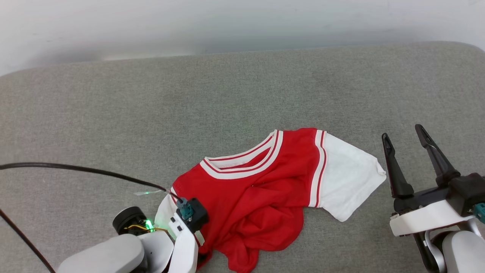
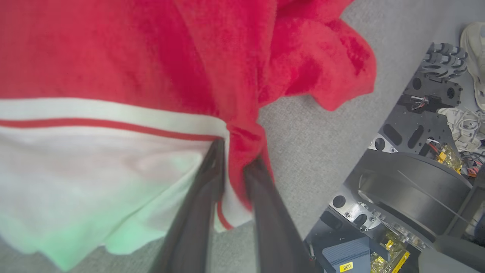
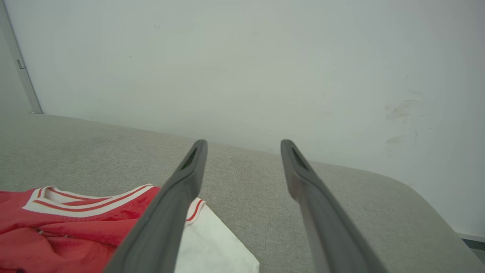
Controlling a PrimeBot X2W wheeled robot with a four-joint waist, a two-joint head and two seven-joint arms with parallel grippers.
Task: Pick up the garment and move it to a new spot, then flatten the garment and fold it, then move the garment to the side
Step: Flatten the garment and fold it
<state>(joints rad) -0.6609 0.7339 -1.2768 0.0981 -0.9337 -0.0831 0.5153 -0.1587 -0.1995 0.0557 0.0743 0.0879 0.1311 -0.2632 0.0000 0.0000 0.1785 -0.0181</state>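
Two grippers flank the garment [image 1: 261,189], which lies crumpled on the grey fabric surface [image 1: 151,113] near its front edge. At the left, the left gripper [image 2: 237,151] has its fingers almost together, a fold of red cloth pinched between them — right by one white sleeve's striped trim. At the right, the right gripper [image 1: 401,131] stands spread wide and empty, just beside the other white sleeve.

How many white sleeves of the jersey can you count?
2. One sleeve lies flat near the open right gripper; the other sleeve is bunched, partly hidden, at the left gripper, which pinches the jersey there.
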